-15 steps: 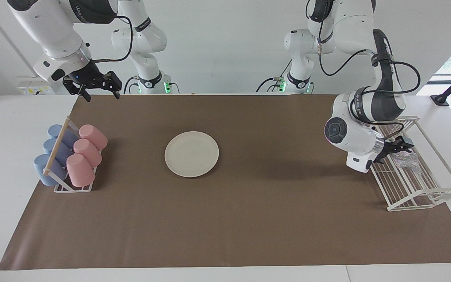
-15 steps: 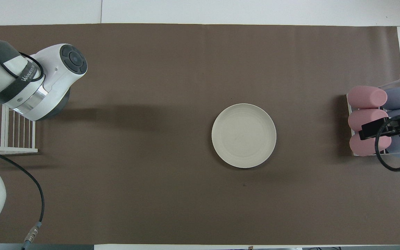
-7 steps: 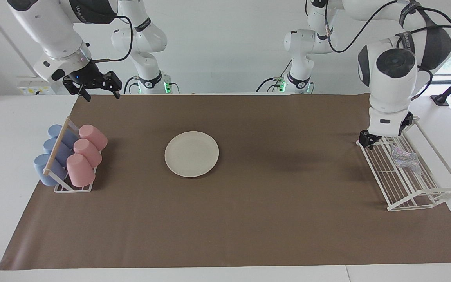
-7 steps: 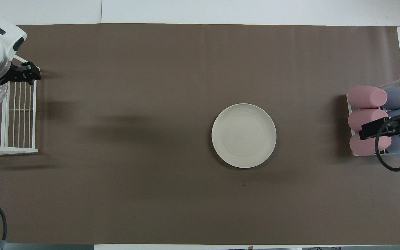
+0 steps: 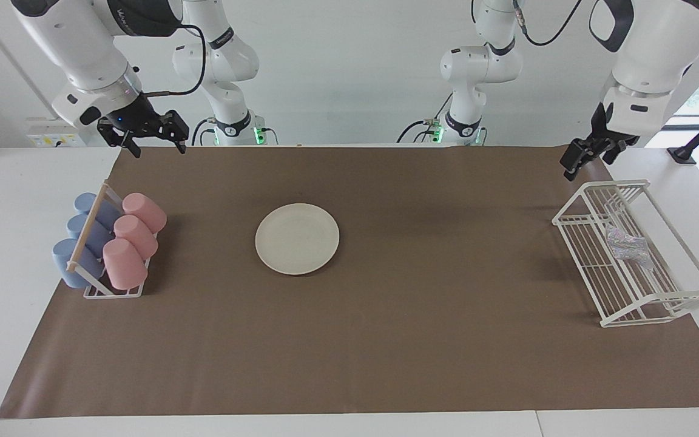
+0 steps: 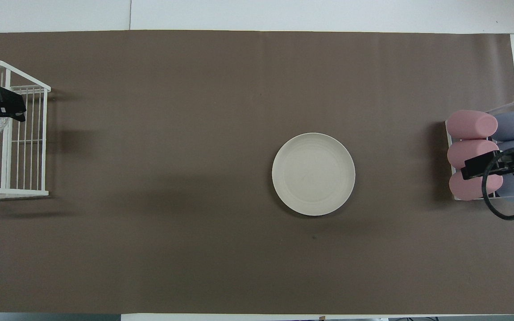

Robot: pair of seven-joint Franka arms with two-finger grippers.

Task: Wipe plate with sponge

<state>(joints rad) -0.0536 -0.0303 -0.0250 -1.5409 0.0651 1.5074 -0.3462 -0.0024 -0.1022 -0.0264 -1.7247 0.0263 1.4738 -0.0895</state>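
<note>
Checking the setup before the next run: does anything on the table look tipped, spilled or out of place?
Nothing stands out. The plate lies flat on the brown mat, the sponge sits in the white wire rack, and the pink and blue cups lie in their holder. Both claws, left and right, hang empty.

Brown mat (image 5: pixel 386 340) covers table. White wire rack (image 5: pixel 659 303) at frame right; pink cups (image 5: pixel 134 240) and blue cups (image 5: pixel 73 255) at frame left.

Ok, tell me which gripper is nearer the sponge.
Left. The left gripper hangs above the wire rack where the sponge lies. The right gripper waits at the right arm's end, above the cup rack.
</note>
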